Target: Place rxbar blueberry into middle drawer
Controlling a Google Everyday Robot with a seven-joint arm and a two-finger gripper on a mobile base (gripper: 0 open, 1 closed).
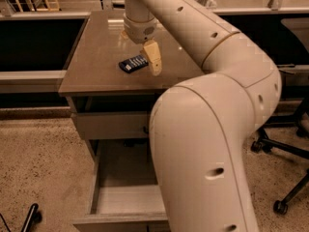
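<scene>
Flat dark-blue snack bar (133, 64) lying on brown table top (96, 76), just beside cream gripper (155, 65). Gripper is spread open.

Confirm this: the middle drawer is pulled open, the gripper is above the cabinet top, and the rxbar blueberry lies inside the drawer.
Wrong on the bar. The camera view shows the rxbar blueberry lying on the cabinet top beside the gripper, not inside the drawer. The middle drawer is pulled open, and the gripper is above the cabinet top.
</scene>
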